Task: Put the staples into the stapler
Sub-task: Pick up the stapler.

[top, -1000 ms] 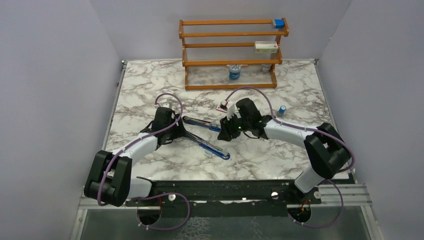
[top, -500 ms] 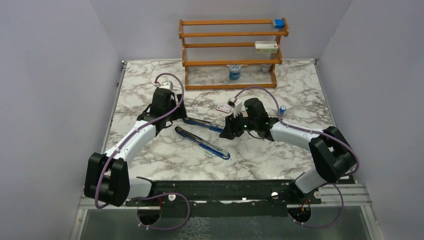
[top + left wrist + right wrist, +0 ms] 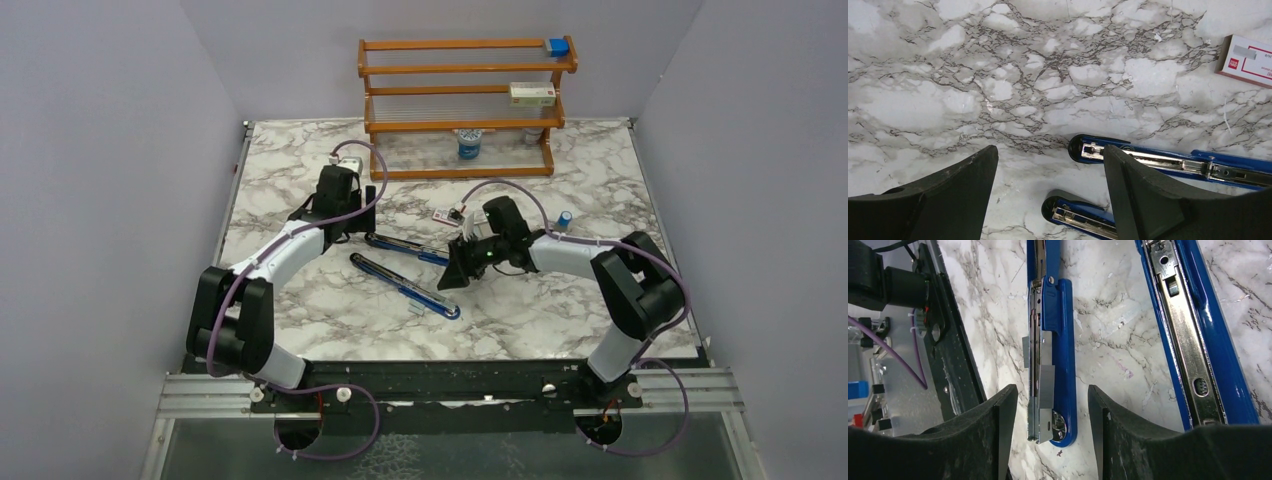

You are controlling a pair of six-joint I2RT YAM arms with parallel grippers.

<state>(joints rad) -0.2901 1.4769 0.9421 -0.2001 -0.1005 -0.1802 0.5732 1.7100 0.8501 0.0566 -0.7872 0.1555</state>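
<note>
— Jaws first: what are we holding?

— Nothing, on either side. Our left jaws stand wide and empty over the counter (image 3: 290, 160), just by the rounded ends of the staplers (image 3: 405, 287). Our right jaws are parted too, and the end of one stapler arm shows between them. We cannot tell whether they touch it.

— And the staplers themselves?

— Two separate blue staplers lie in the middle of the counter, each opened out flat, with metal showing along both.

— Are the staples in?

— Partly, we think. Short silver-grey strips, which we take for the staples (image 3: 1046, 382), lie along the channel of the arm under our right jaws. We judge them placed, but we cannot make out whether they sit fully down in the track. One small piece seems to jut out at the side.

— So what is left for us?

— As we read it, we seat them if they need it, then fold that stapler closed. The small pink-and-white box (image 3: 1248, 62) lies on the counter apart from the staplers, and nothing shows that we need it.
</note>
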